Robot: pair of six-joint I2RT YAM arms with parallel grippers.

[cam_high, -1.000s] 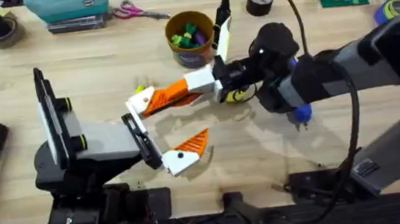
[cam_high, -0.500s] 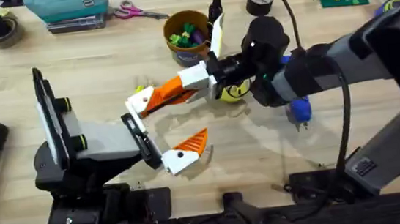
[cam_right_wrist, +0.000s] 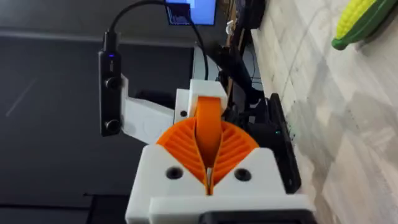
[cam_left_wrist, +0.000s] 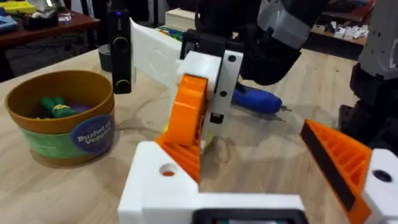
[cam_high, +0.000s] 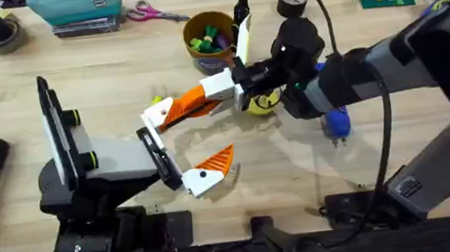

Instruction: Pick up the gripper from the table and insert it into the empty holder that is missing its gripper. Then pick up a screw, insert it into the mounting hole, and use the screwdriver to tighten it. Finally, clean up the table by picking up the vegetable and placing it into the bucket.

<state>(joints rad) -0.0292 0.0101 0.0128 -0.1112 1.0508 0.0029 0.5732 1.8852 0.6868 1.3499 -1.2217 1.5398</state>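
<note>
ribbed orange gripper (cam_high: 194,104) sits clamped in right gripper (cam_high: 176,112), seemingly touching white holder (cam_high: 158,116).

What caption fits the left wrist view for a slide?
Right gripper presses the orange gripper into the left arm's white holder, bucket alongside.

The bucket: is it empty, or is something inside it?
Not empty. The bucket stands upright, and from overhead green and purple toys show inside it.

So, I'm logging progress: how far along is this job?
Nothing is finished. In hand: the right gripper presses the gripper into the left arm's holder. Left to do: the screw, with the screwdriver lying unused, and the vegetable, outside the bucket.
</note>
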